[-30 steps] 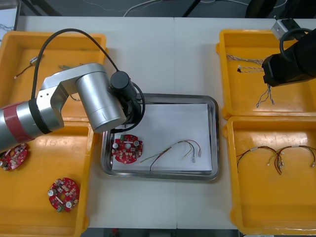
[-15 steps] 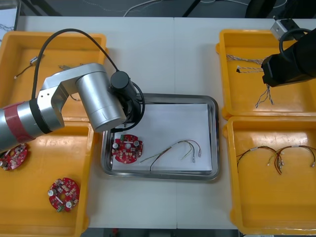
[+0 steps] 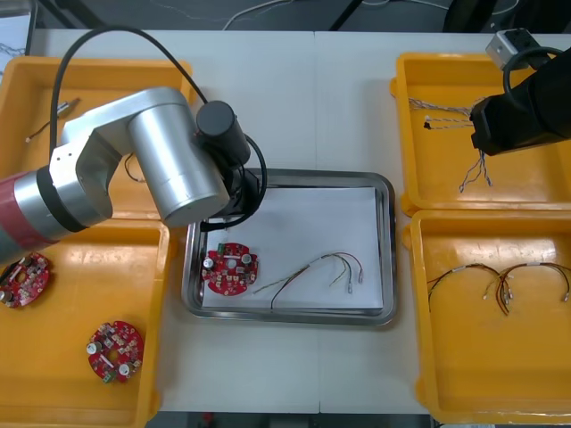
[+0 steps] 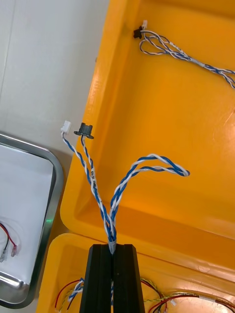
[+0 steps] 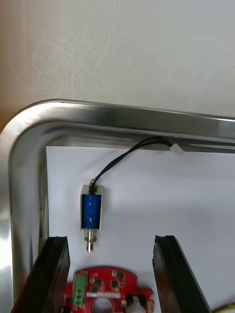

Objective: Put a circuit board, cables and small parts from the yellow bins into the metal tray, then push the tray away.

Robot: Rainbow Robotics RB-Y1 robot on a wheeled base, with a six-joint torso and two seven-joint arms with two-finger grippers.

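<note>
Left hand (image 5: 110,239), spread, above a small metal part (image 5: 91,211) in the metal tray (image 5: 122,115). Right hand (image 4: 112,248) pinching a blue-and-white cable (image 4: 104,208) over a yellow bin (image 4: 161,107).

The left hand (image 5: 110,239) points down, its fingers spread wide apart. The right hand (image 4: 112,246) has its fingers pinched together on a blue and white cable (image 4: 109,227).

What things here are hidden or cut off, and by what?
Front view: the left arm hides the small metal part in the metal tray.
Left wrist view: the edge cuts off the circuit board by the left gripper.
Front view: the edge cuts off the right arm.
</note>
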